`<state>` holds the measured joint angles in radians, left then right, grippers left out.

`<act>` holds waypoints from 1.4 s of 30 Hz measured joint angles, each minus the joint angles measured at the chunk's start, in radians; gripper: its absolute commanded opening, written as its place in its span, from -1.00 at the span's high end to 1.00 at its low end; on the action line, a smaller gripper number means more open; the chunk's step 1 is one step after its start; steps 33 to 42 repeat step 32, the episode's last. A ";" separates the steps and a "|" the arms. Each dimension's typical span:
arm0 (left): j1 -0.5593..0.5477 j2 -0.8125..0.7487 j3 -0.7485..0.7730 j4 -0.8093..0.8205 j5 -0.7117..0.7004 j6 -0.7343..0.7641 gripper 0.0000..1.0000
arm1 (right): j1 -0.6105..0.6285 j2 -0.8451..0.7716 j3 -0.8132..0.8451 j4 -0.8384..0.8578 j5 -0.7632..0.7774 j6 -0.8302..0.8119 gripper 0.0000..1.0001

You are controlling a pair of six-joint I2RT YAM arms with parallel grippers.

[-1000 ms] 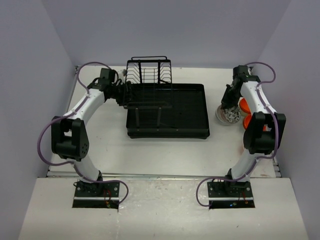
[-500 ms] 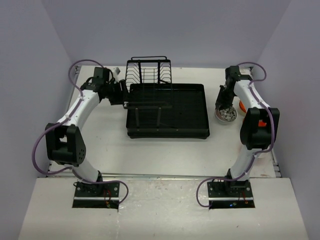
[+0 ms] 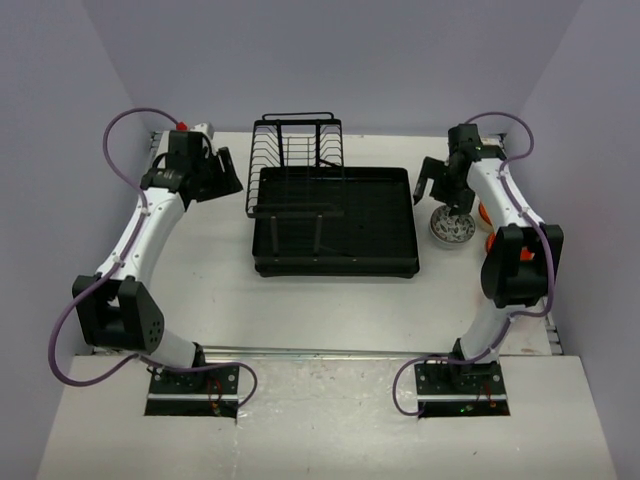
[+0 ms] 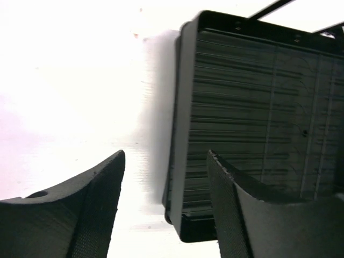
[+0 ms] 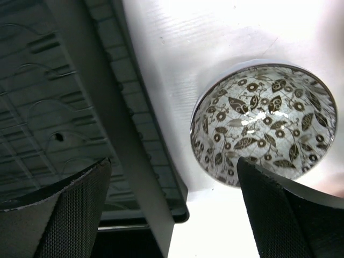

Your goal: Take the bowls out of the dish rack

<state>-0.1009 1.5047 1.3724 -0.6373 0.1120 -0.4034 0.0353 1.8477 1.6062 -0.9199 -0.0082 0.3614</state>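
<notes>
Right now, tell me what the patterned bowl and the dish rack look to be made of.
Patterned bowl: probably glazed ceramic. It is glossy, with bright glints over its printed leaf pattern.
Dish rack: matte black, and the base seems to be plastic, with moulded ridges. Its upright section looks like thin black coated wire, likely metal.

Nothing legible anywhere right now: no words, numbers or brand marks. The closest thing is a small red patch (image 3: 527,254) of a bowl showing past the right arm (image 3: 505,200), at the right of the top view. A second red spot (image 3: 183,127) sits on the left arm (image 3: 150,215) at upper left. Both are too small to read. The patterned bowl (image 5: 263,123) carries only a leaf print, no lettering.
</notes>
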 measured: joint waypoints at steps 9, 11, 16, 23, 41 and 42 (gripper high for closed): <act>0.000 -0.077 -0.045 -0.024 -0.194 0.004 -0.67 | 0.029 -0.292 -0.091 0.088 -0.069 -0.006 -0.98; 0.000 -0.091 -0.056 -0.032 -0.238 0.003 -0.73 | 0.035 -0.375 -0.148 0.129 -0.101 -0.007 -0.98; 0.000 -0.123 -0.081 -0.038 -0.340 0.002 -0.81 | 0.055 -0.567 -0.339 0.252 -0.158 -0.015 -0.98; 0.000 -0.155 -0.111 -0.028 -0.351 0.010 -0.82 | 0.080 -0.755 -0.498 0.326 -0.213 -0.031 -0.98; -0.004 -0.463 -0.298 0.076 -0.340 0.070 -1.00 | 0.108 -1.014 -0.597 0.403 -0.222 -0.030 -0.98; -0.004 -0.463 -0.298 0.076 -0.340 0.070 -1.00 | 0.108 -1.014 -0.597 0.403 -0.222 -0.030 -0.98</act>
